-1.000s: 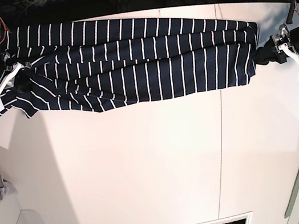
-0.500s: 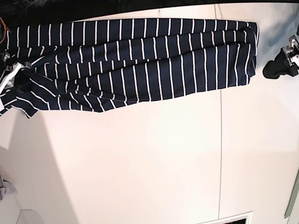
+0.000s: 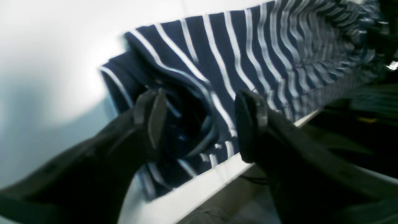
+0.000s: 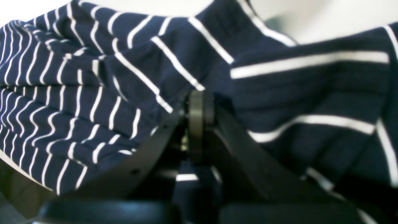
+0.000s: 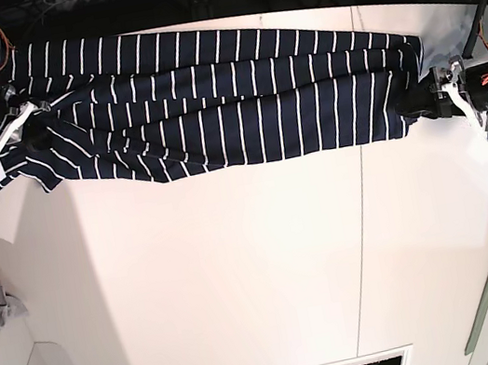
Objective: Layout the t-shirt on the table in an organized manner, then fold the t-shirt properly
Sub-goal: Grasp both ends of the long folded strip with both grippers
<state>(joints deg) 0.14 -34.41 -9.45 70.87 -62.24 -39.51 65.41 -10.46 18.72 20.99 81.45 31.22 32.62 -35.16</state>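
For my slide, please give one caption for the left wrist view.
Open left gripper straddling a bunched edge of the striped t-shirt at the white table edge.

The navy-blue soft fabric t-shirt with thin white stripes lies stretched out in a long band along the far edge of the large flat white table. It is folded lengthwise into several layers, with soft creases running along it. One end has a rolled, bunched corner close to the table edge; the other end is wrinkled. A thin dark seam line crosses the tabletop.
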